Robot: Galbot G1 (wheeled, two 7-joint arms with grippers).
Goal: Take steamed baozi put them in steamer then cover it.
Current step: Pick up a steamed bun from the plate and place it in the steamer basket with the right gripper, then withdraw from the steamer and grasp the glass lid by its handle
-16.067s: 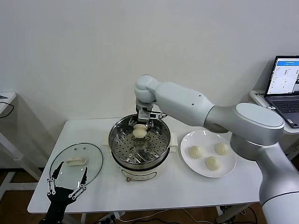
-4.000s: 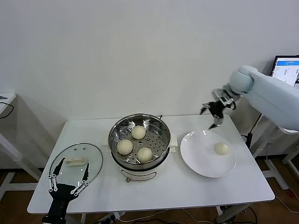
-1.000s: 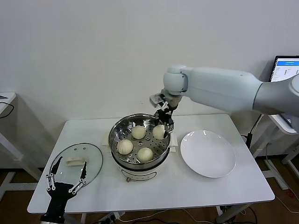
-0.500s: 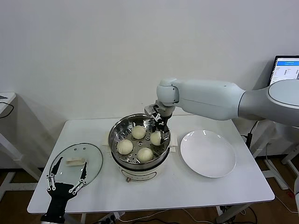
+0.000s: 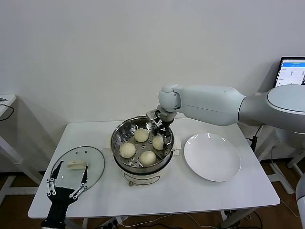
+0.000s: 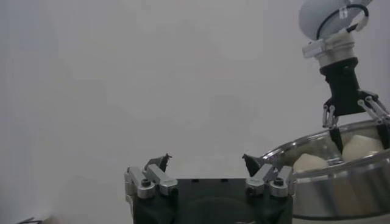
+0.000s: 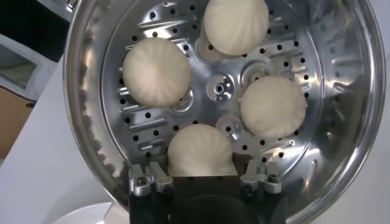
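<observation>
The steamer (image 5: 117, 138) stands mid-table, uncovered, with several steamed baozi on its perforated tray (image 7: 222, 88). My right gripper (image 5: 162, 134) reaches down inside the pot at its right side. It is open, and its fingers stand on either side of one baozi (image 5: 158, 141) (image 7: 201, 152) that rests on the tray. The other baozi (image 7: 157, 72) (image 7: 236, 24) (image 7: 272, 106) lie apart from it. The cover (image 5: 95, 160) lies flat on the table at the left. My left gripper (image 5: 66, 185) (image 6: 204, 161) hangs open and empty at the cover's near edge.
A white plate (image 5: 212, 156) with nothing on it sits right of the steamer. A laptop (image 5: 290, 78) stands on a side table at the far right. The table's front edge (image 5: 157, 210) runs below the steamer.
My right gripper has come down into the steamer with the baozi, set it on the tray and opened its jaws. The left arm has not moved.
</observation>
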